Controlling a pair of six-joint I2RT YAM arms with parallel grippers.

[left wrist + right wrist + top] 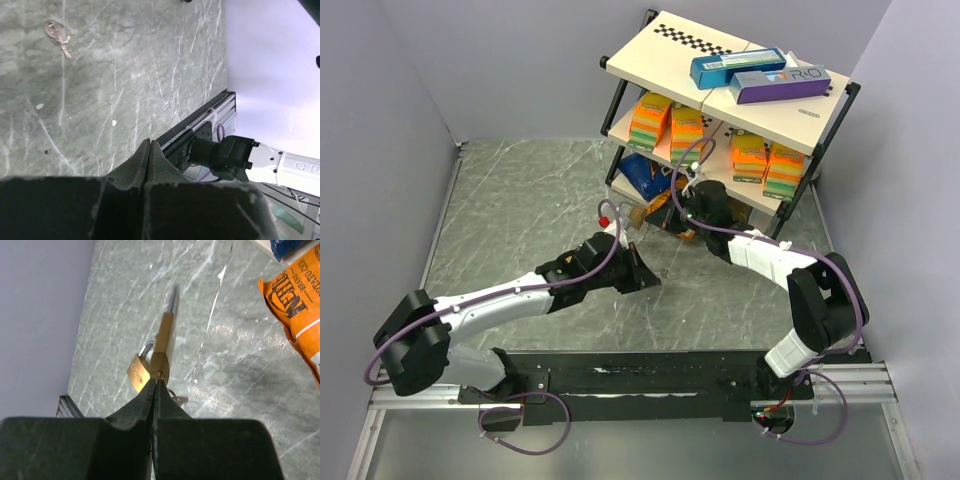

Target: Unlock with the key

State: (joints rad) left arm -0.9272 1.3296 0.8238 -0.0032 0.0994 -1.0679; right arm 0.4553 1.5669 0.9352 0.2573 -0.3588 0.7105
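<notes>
From above, the left gripper (648, 279) sits low over the table (520, 200), and the right gripper (678, 215) is near the shelf (720, 70).

Left wrist view: the fingers are pressed together and empty. The key (59, 39) lies on the table, well apart from them.

Right wrist view: the fingers are shut, with their tips at a brass padlock (162, 337).

Picking up the key comes first, I think: the left gripper must open, then go over it.

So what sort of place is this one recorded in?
Probably a lab robot cell rather than a real room: plain lavender walls box in a marble-patterned tabletop, and the shelf rack carries a checkerboard strip.
</notes>
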